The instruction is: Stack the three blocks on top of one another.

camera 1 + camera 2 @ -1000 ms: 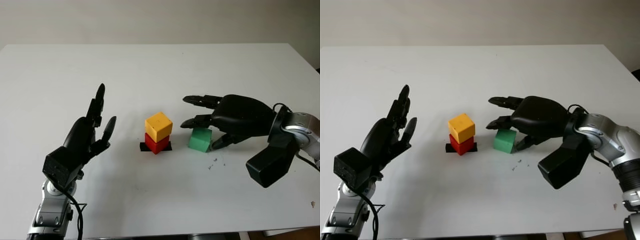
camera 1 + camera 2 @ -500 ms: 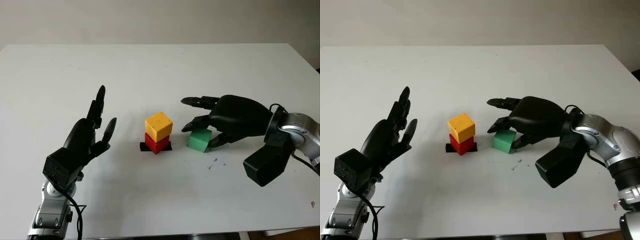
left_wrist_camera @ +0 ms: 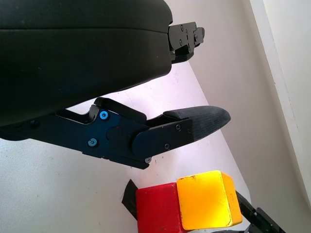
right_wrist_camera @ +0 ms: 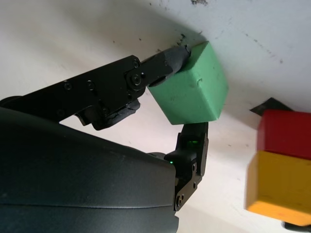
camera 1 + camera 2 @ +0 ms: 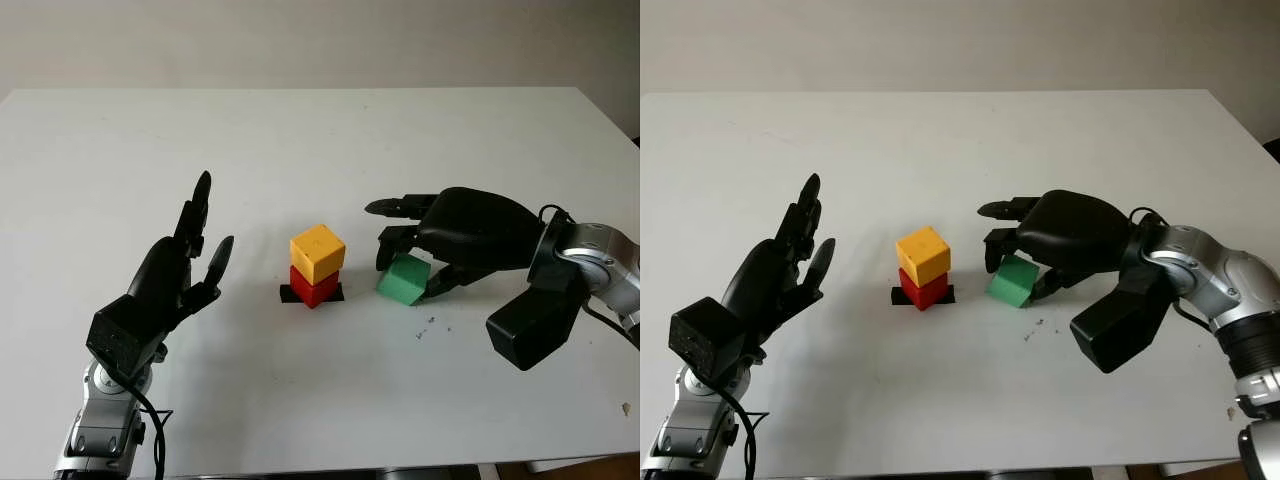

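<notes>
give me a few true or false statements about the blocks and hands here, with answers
1. The yellow block sits on top of the red block. True.
2. The right hand holds nothing. False: its fingers are closed on the green block, which is tilted.
3. The green block is already on the stack. False: it is beside the stack, toward the robot's right, apart from it.
4. The left hand is open, raised above the white table on the stack's other side. True.
5. The red block stands on a black mark. True.
</notes>
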